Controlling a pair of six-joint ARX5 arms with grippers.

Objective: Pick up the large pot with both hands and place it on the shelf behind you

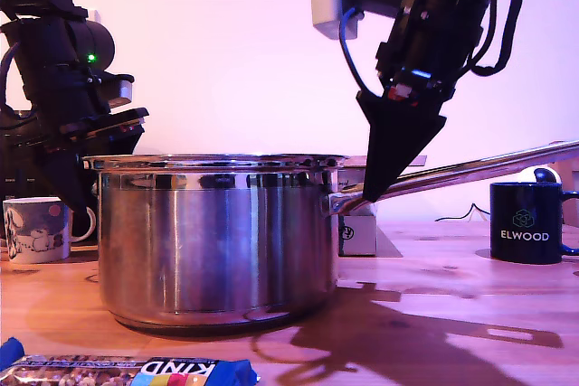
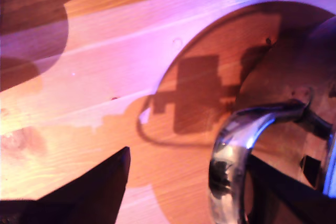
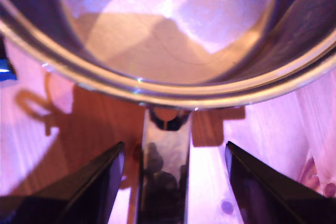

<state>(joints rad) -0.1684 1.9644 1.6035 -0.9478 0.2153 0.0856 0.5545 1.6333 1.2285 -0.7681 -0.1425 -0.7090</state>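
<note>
Pot (image 3: 168, 35) rim close-up, handle (image 3: 164, 171) btwn spread fingers (image 3: 89, 187) of my second gripper (image 3: 173, 182), wood tabletop (image 3: 31, 108) below.

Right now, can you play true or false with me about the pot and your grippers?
1. The large pot stands on the wooden table. True.
2. My second gripper is squeezed shut on the long handle. False: its jaws are open, one on each side of the handle.
3. The pot is full of soup. False: the second wrist view shows its bare shiny bottom.
4. The dark mug says ELWOOD. True.
5. A KIND snack bar lies on the table in front of the pot. True.
</note>
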